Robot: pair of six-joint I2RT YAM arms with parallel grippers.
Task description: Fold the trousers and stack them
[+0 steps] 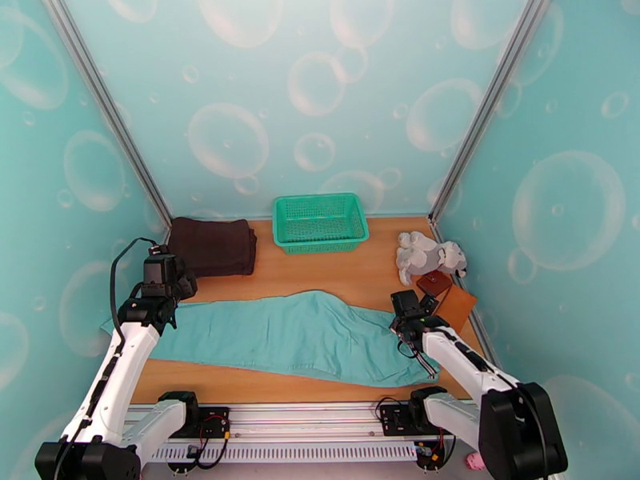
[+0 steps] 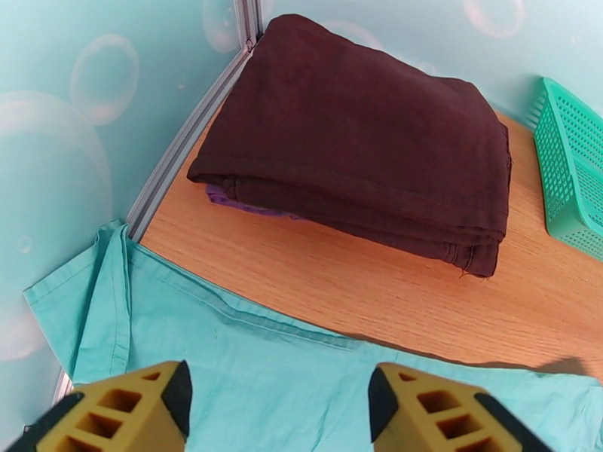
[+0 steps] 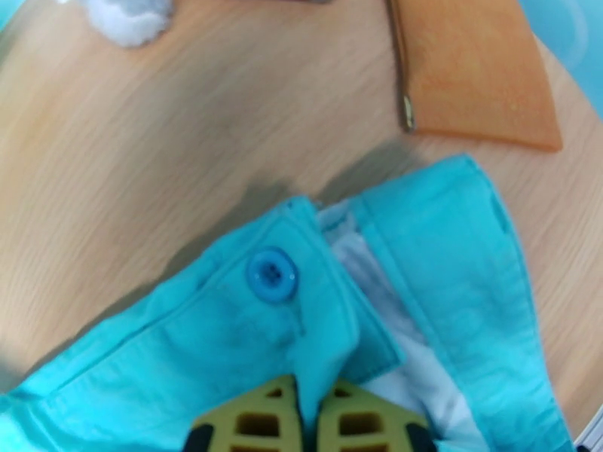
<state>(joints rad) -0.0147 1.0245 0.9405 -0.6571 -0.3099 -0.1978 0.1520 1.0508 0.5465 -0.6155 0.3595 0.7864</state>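
The light teal trousers [image 1: 288, 334] lie flat across the front of the wooden table [image 1: 320, 270], leg ends at the left and waist at the right. My left gripper [image 1: 166, 307] hovers over the leg ends. In the left wrist view its yellow fingers [image 2: 120, 416] stand wide apart with only teal cloth [image 2: 264, 371] below them. My right gripper [image 1: 406, 334] sits at the waist end. In the right wrist view it [image 3: 313, 412] is shut on the waistband [image 3: 226, 333], just below a blue button [image 3: 271, 274].
A folded dark brown garment [image 1: 212, 246] [image 2: 362, 145] lies at the back left. A green basket [image 1: 320, 222] [image 2: 576, 167] stands at the back centre. A grey plush toy [image 1: 428, 256] and an orange pouch [image 1: 456, 306] [image 3: 475, 69] sit at the right edge.
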